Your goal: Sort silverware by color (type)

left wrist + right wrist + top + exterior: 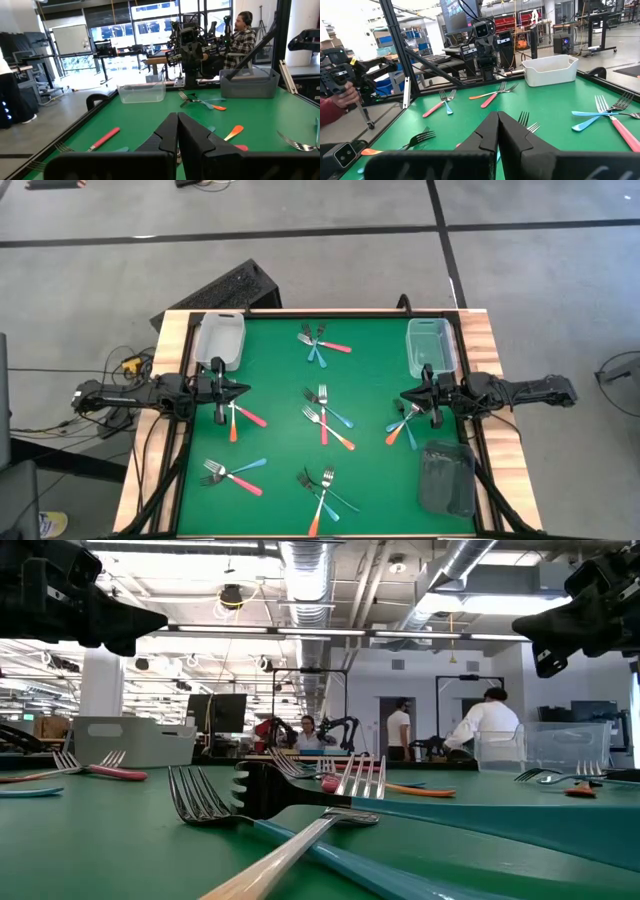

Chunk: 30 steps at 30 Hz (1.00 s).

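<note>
Bins (221,340) hold no forks (323,416); both end effectors hover clenched, grasping nothing.

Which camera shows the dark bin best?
The high view: the dark bin shows whole from above, at the table's near right corner on the near side of the right gripper. The left wrist view shows only one side of it, far across the table. The low and right wrist views do not show it.
</note>
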Tool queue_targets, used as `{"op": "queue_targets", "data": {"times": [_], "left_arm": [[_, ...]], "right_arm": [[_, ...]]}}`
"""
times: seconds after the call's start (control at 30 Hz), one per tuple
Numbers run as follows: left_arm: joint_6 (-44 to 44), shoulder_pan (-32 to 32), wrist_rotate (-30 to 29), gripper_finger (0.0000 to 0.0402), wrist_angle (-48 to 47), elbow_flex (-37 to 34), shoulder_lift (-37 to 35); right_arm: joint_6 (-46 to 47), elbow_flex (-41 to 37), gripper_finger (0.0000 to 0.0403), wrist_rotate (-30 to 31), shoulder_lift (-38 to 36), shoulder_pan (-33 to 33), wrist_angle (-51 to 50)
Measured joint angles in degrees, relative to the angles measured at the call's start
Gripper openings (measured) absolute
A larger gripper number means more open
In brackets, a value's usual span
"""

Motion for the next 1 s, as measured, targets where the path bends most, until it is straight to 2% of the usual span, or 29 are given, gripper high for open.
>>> {"op": "queue_targets", "data": {"times": [0.13,0.3,0.5,0.73,0.87,1.0], "left_arm": [[0.11,0.0,-1.12,0.0002,0.21,0.0,-0.01],[3.87,0.02,-4.48,0.0002,0.67,0.02,0.0],[5.81,0.02,-5.79,0.0002,0.62,0.01,0.0],[-1.79,0.02,-6.51,0.0002,0.81,0.0,0.0],[-7.11,0.0,-6.41,0.0002,0.81,0.0,0.0],[-10.17,0.0,-6.44,0.0002,0.81,0.01,0.02]], "right_arm": [[-1.46,-0.02,0.0033,0.27,0.02,-0.03,0.03],[-6.79,-0.04,0.0033,3.72,0.02,-1.18,1.8],[0.83,-0.04,0.0033,4.62,0.02,-3.18,8.51],[-0.8,-0.04,0.0033,6.0,0.0,-4.95,15.31],[11.54,-0.04,0.0033,16.04,2.26,-6.75,9.37],[26.92,0.61,0.0033,16.23,8.67,-7.47,0.8]]}}
